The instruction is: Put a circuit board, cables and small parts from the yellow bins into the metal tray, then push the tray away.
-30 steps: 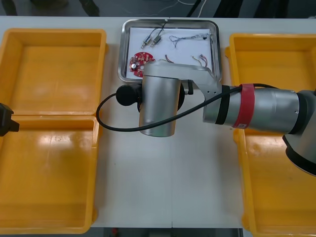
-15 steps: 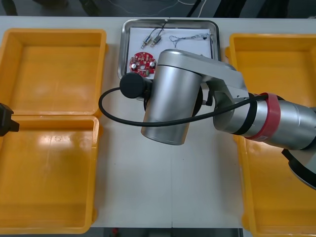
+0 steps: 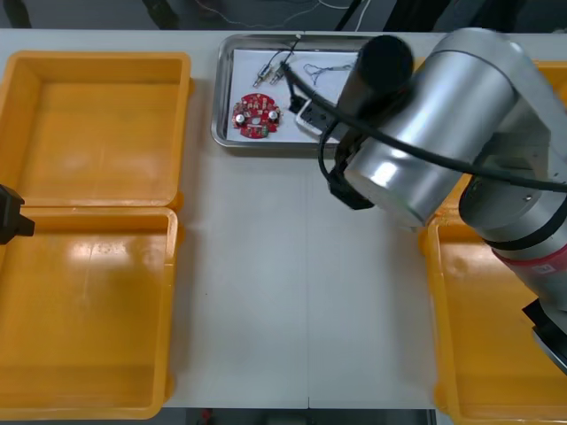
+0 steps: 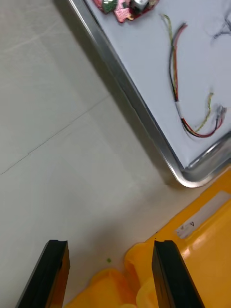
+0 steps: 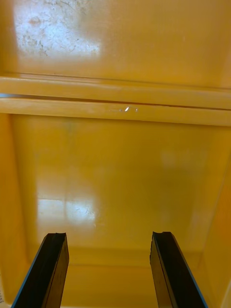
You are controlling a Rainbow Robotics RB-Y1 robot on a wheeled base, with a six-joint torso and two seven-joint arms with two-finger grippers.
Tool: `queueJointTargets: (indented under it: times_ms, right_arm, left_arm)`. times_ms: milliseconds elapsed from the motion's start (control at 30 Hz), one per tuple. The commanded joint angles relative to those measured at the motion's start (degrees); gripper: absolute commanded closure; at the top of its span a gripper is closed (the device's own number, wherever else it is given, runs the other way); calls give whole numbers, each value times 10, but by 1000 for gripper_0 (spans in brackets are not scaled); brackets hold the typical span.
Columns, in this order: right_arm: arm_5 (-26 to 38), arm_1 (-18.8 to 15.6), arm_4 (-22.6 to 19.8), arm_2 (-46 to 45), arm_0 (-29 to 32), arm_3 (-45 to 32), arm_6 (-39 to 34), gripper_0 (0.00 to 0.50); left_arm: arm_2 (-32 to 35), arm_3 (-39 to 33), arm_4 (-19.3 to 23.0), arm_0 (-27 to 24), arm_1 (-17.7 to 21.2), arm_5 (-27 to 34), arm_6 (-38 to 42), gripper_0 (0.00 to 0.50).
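The metal tray [image 3: 223, 133] stands at the table's far middle, white inside. In it lie a round red circuit board [image 3: 255, 116], small metal parts [image 3: 271, 69] and a thin black cable [image 3: 323, 69]. My right arm [image 3: 434, 124] covers the tray's right half. My right gripper [image 4: 110, 274] is open and holds nothing. It hangs over the bare table beside the tray's corner [image 4: 192, 175], where a red and yellow cable [image 4: 175, 72] lies inside. My left gripper [image 5: 108, 269] is open over an empty yellow bin [image 5: 120, 183].
Two empty yellow bins [image 3: 97, 124] [image 3: 84, 319] stand on the left, with the left arm [image 3: 11, 217] parked over their shared rims. Yellow bins [image 3: 478, 336] stand on the right; a bin corner [image 4: 192, 260] lies by the right fingers. Bare table [image 3: 292, 292] runs between them.
My right arm has swung right and risen toward the camera, uncovering the circuit board and the table's middle. The tray and the left arm have not moved.
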Motion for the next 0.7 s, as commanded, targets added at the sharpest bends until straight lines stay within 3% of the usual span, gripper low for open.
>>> queueJointTargets:
  times_ms: [33, 167, 467, 700]
  right_arm:
    - [2, -27, -47, -106, 47, -39, -49, 0]
    - [2, -44, -94, -176, 83, -52, -89, 0]
    - [2, -116, -210, -317, 146, -60, -167, 0]
    - [2, -157, -237, -388, 199, -60, -182, 0]
  left_arm:
    - [16, -15, 4, 8, 26, 4, -53, 0]
    - [16, -15, 4, 8, 26, 4, -53, 0]
    - [16, -15, 4, 8, 26, 4, -53, 0]
    - [16, -15, 4, 8, 26, 4, -53, 0]
